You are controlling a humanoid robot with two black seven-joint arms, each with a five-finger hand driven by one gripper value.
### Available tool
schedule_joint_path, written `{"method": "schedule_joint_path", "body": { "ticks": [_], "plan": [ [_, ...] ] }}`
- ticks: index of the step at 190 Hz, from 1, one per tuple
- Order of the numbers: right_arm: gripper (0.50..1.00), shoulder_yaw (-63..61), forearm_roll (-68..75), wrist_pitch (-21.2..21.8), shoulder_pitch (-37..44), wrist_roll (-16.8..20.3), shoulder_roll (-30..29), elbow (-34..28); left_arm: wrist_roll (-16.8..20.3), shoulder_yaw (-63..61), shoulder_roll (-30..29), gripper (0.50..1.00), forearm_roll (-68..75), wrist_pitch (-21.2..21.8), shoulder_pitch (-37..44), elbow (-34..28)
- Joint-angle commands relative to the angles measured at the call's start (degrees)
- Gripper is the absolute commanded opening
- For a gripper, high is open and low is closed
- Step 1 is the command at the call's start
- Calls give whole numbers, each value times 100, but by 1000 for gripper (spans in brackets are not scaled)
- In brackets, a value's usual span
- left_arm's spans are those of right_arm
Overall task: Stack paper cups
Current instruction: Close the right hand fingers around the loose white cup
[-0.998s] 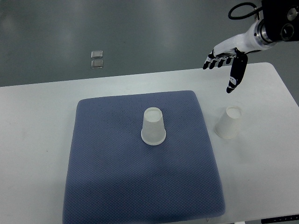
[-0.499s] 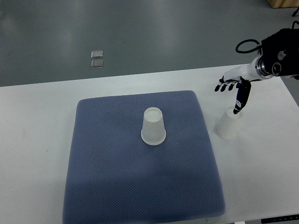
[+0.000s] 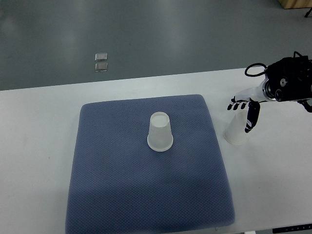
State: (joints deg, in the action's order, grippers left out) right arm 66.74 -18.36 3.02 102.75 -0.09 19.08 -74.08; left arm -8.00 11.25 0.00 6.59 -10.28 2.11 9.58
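Two white paper cups stand upside down. One cup [image 3: 160, 132] is in the middle of the blue mat [image 3: 122, 185]. The other cup [image 3: 236, 131] stands on the white table just right of the mat. My right hand [image 3: 243, 111] comes in from the right edge and is down over this cup, fingers spread behind its top and thumb in front of its right side. The fingers look open around the cup, not closed on it. The left arm is out of view.
The white table [image 3: 39, 146] runs to the picture's right edge; its far edge borders grey floor. Two small square floor plates [image 3: 101, 62] lie beyond the table at the upper left.
My right hand has come down and toward me, from high above the table's far right corner to around the top of the right cup. Neither cup has moved.
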Motion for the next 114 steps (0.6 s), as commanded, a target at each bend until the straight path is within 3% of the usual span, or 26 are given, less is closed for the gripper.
{"method": "schedule_joint_path", "body": {
  "ticks": [1,114],
  "plan": [
    [919,94,-1,-74,-106,0,-133,130,0,0,0,1000,0,0,0,0],
    [913,85,43,-162,-264,-26,-194,288,0,0,0,1000,0,9,0,0]
  ]
}}
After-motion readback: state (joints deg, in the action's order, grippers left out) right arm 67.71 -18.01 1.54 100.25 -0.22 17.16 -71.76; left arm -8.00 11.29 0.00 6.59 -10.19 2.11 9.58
